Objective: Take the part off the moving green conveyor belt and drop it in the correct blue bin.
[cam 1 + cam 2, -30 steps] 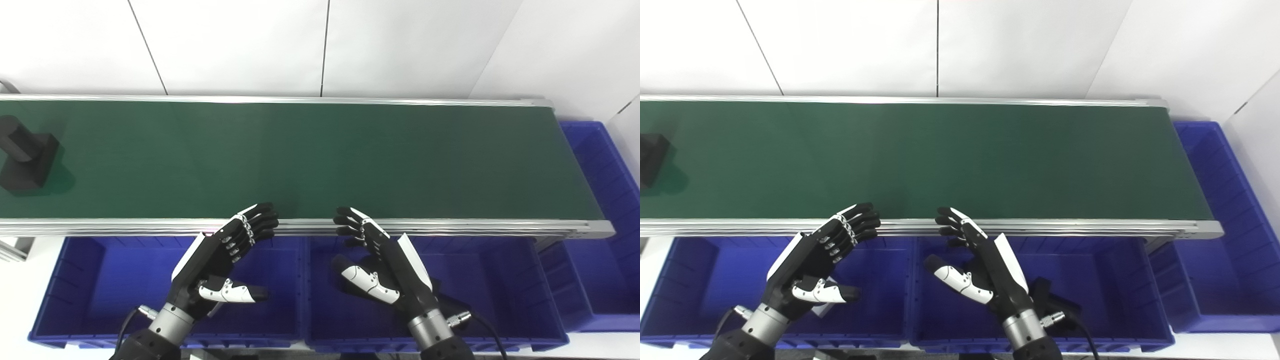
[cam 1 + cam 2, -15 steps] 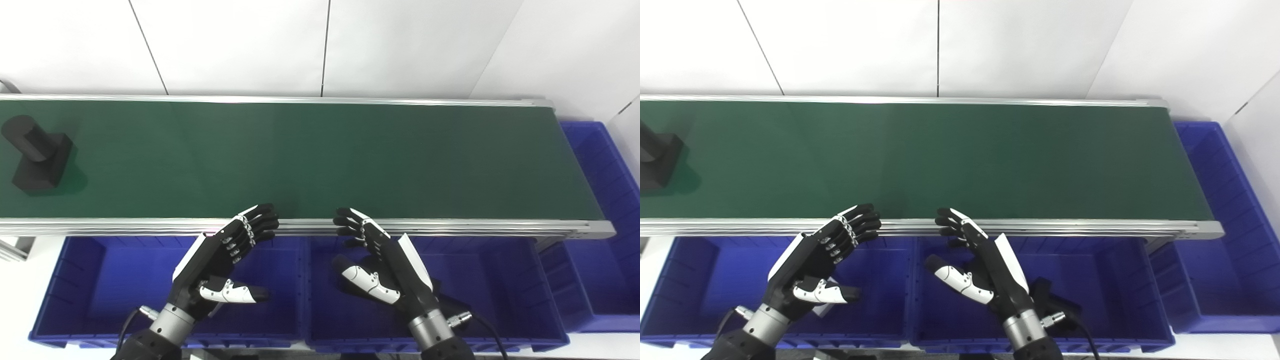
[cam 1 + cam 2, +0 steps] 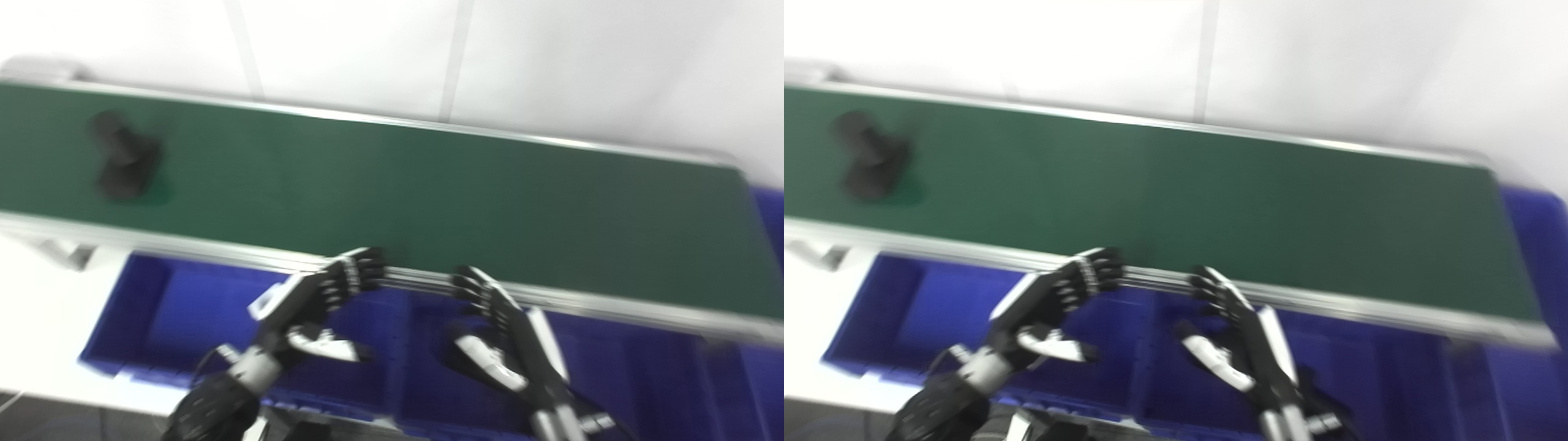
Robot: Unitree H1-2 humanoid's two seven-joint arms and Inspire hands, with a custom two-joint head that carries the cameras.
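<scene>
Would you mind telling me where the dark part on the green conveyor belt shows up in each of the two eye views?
Left eye view: the dark part lies on the belt at upper left, blurred.
Right eye view: the dark part sits nearer the picture's left edge, also blurred.
Shared landmark: the belt's near metal rail, which runs just below the part in both views, with the left hand further right along it.

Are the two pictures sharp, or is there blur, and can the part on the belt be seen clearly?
Left eye view: the whole picture is smeared and tilted; the dark part on the green belt is a soft blob. Right eye view: the same blur; each robot hand, left and right, has fuzzy edges.
</scene>
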